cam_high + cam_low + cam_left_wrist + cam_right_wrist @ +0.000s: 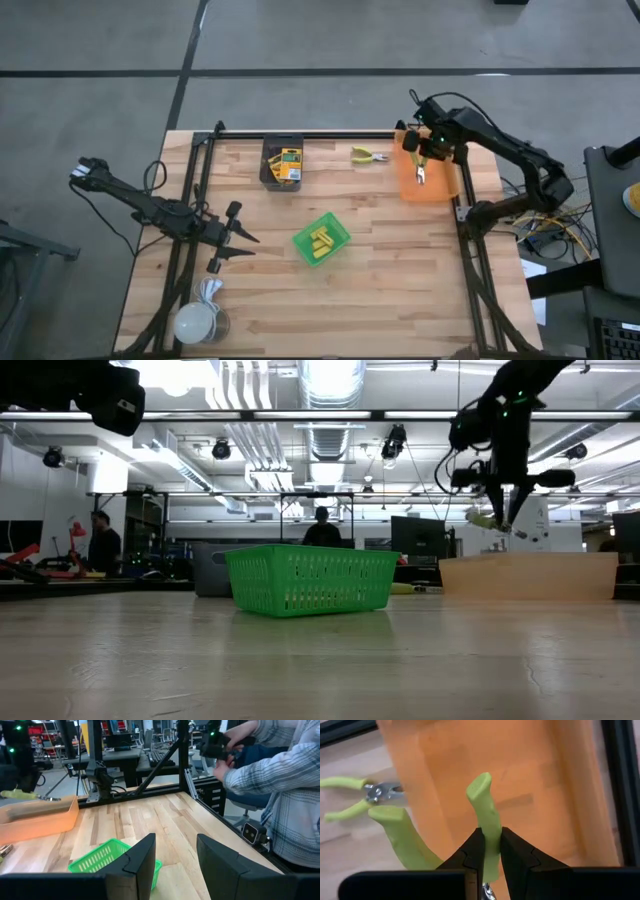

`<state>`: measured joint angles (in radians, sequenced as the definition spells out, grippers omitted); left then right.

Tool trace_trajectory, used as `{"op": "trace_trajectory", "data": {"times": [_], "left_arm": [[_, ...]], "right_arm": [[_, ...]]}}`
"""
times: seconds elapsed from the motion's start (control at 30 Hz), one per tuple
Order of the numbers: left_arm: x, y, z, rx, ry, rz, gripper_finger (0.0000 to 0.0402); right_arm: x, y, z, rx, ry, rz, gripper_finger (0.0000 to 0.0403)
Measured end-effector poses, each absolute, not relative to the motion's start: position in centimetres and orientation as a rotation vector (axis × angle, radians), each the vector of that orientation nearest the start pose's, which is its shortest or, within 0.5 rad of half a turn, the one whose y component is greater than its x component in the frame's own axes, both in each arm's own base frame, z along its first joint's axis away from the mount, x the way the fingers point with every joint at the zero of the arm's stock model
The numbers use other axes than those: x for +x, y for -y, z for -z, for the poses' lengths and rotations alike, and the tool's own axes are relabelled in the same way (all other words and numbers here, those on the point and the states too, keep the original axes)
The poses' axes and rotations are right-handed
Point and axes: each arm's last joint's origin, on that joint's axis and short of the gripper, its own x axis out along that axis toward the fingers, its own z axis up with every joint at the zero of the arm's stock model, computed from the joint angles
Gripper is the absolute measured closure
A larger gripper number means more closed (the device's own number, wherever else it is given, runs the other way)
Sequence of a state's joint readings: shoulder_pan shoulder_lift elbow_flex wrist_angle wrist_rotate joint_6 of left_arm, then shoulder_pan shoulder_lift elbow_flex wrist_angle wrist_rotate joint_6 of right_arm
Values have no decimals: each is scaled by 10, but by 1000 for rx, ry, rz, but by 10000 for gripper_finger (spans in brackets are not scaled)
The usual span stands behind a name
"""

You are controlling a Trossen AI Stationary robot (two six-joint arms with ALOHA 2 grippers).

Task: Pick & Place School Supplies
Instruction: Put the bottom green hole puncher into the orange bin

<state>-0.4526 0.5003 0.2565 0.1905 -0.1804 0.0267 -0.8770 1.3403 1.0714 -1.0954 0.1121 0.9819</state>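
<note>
Pliers [487, 827] clamped in right gripper [489, 851], above orange bin [530, 785].

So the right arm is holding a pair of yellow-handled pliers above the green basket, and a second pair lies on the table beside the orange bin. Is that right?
Not quite: the right gripper holds its pliers above the orange bin, not the green basket, as the high view shows. The second pair does lie on the table beside that bin.

Orange bin [432, 180] at the far right, green basket [321, 239] mid-table, grey bin [281, 163] holding yellow-and-green crayon boxes [290, 162]. Both pliers [487, 837] have yellow-green handles with bare metal heads; the arms are dark. A person's sleeve [280, 767] is blue-and-white plaid.
</note>
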Motion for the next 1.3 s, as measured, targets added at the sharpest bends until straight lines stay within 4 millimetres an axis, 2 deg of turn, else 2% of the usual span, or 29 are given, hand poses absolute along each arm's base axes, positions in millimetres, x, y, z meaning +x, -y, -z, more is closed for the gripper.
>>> {"op": "trace_trajectory", "data": {"times": [0.23,0.37,0.7,0.87,1.03,1.3], "left_arm": [[125,55,-224,43,-47,273,252],[125,55,-224,43,-47,273,252],[125,55,-224,43,-48,273,252],[125,55,-224,43,-48,273,252],[125,55,-224,43,-48,273,252],[125,55,-224,43,-48,273,252]], "right_arm": [[138,210,-238,1336,-865,1491,360],[138,224,-221,1395,-916,1446,360],[144,240,-181,1458,-1077,1431,360],[141,246,-172,1478,-1081,1448,360],[139,249,-172,1515,-1058,1403,359],[138,249,-173,1509,-1054,1409,332]]}}
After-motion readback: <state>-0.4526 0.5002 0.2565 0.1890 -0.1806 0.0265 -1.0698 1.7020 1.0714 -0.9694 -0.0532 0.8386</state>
